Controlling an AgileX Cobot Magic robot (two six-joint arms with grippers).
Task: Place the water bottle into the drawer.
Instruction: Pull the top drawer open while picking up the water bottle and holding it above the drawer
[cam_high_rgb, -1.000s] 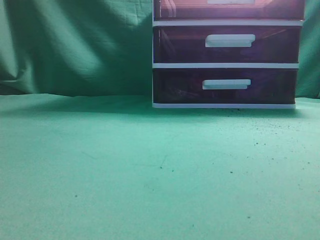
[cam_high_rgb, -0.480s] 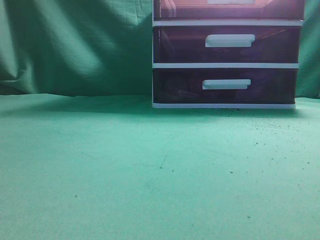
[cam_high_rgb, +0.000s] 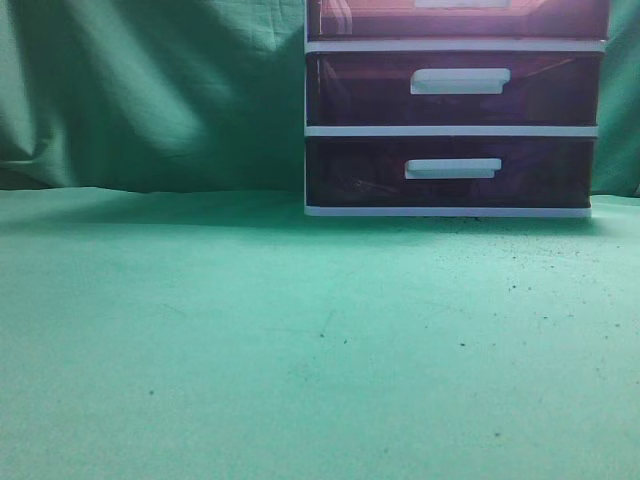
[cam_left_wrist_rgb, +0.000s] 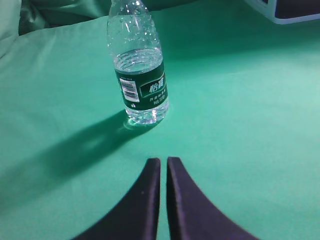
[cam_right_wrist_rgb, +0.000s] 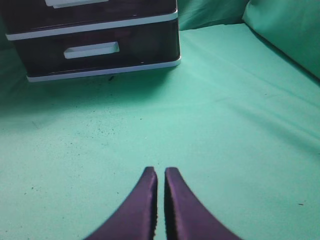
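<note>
Worktop: green cloth fills the exterior view; you see no bottle and no arm on it there.
Drawer unit: white frame at 1 o'clock in the exterior view, standing on the cloth against the green backdrop. Both lower look-alike drawers sit flush.
Drawer: topmost one, cut off by the upper edge of the exterior view; dark purple-brown, translucent, only the bottom of its white handle showing. You cannot tell for certain whether it is pulled out; it appears flush with the frame.
Water bottle: upright on the cloth at 12 o'clock from the left claw, apart from it. Clear ribbed plastic, dark green label with a barcode, water up to about the label's top edge; the cap is out of frame. A corner of the unit shows at 2 o'clock beyond it.
Left claw: tips pressed together, holding nothing, low over the cloth.
Right claw: tips pressed together, holding nothing; the unit lies at 11 o'clock from it, well apart.
Progress: you are at the start, by this judgement. Nothing is gripped and the bottle is outside the drawer.
Remaining: open the drawer if shut, spread the left claw, grip the bottle, carry it in.
</note>
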